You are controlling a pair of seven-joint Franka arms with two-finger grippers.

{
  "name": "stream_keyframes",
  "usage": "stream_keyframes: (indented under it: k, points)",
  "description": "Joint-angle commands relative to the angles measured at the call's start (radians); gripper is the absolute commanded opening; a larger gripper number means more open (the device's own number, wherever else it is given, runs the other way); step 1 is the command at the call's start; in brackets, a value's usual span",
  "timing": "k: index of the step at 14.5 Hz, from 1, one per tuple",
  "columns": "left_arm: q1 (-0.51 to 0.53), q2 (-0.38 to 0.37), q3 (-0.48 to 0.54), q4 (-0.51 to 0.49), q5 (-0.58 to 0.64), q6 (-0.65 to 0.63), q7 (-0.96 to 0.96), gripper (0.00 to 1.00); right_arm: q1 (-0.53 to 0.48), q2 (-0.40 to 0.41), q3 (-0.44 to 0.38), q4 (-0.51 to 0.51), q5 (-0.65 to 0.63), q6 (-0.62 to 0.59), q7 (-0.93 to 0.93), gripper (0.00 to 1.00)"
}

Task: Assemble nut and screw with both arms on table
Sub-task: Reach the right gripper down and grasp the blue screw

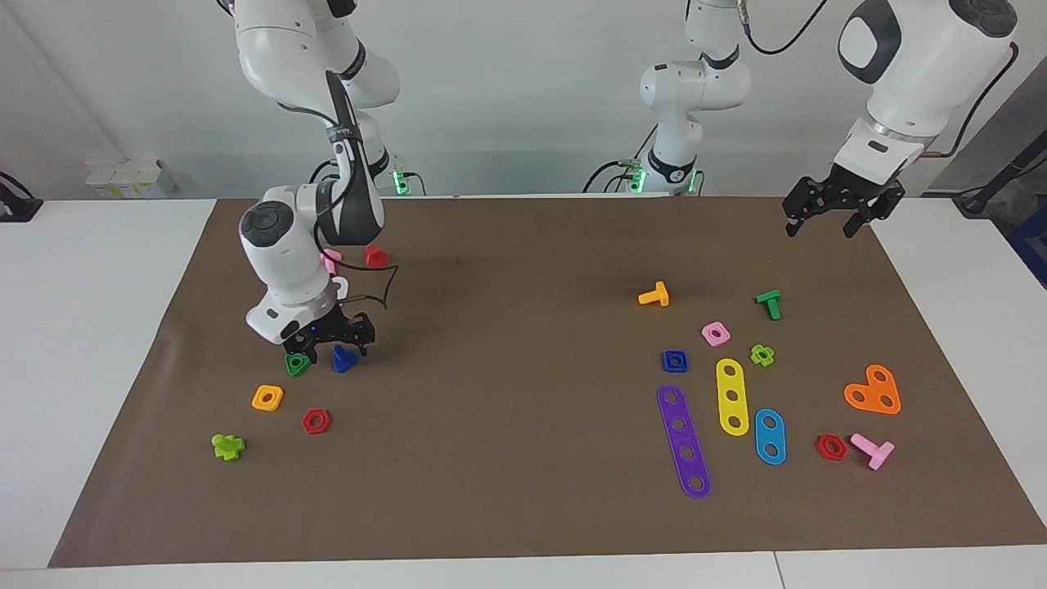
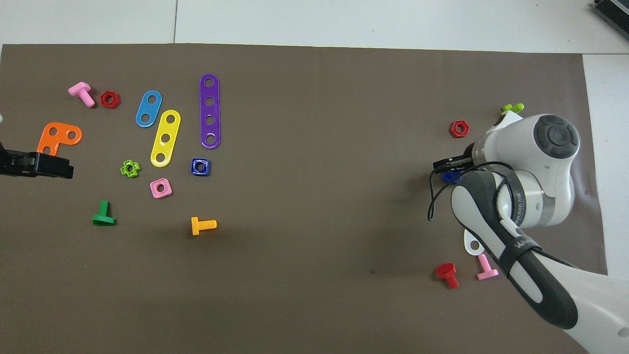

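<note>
The dark-blue screw (image 1: 344,358) lies on the brown mat (image 1: 523,343) toward the right arm's end, beside a green triangular nut (image 1: 298,364). My right gripper (image 1: 339,347) is down at the mat, right over the screw. In the overhead view only a sliver of the screw (image 2: 449,177) shows under that gripper (image 2: 449,169). The dark-blue square nut (image 1: 675,361) lies flat toward the left arm's end; it also shows in the overhead view (image 2: 200,166). My left gripper (image 1: 824,222) hangs open and empty, raised over the mat's edge; it shows in the overhead view too (image 2: 39,166).
Near the right gripper lie an orange square nut (image 1: 267,397), a red hex nut (image 1: 316,421), a light-green piece (image 1: 227,446) and a red screw (image 1: 376,256). Around the blue nut lie a pink nut (image 1: 716,333), an orange screw (image 1: 654,295), a green screw (image 1: 769,303) and a purple strip (image 1: 684,441).
</note>
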Motion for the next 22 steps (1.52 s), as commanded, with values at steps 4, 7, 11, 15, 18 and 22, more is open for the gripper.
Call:
stream_keyframes:
  k: [4,7,11,15,18,22]
  points:
    - [0.009,-0.031,-0.005,-0.031,0.023,0.005,0.005,1.0,-0.015,-0.018,0.005,-0.067,0.026,0.078,-0.073,0.44]
    - [0.009,-0.031,-0.005,-0.031,0.023,0.005,0.005,1.0,-0.015,-0.016,0.005,-0.067,0.026,0.08,-0.073,0.43]
    - [0.009,-0.029,-0.005,-0.031,0.023,0.005,0.005,1.0,-0.019,-0.012,0.005,-0.068,0.026,0.08,-0.079,0.25]
    - [0.009,-0.031,-0.005,-0.031,0.023,0.005,0.005,1.0,-0.019,-0.01,0.005,-0.067,0.034,0.079,-0.065,0.0]
    - [0.009,-0.031,-0.005,-0.031,0.023,0.005,0.005,1.0,-0.018,-0.005,0.006,-0.032,0.04,0.045,-0.056,0.0]
    - [-0.005,-0.031,-0.006,-0.031,0.023,0.005,0.005,1.0,0.022,-0.036,0.011,0.152,0.054,-0.166,0.153,0.0]
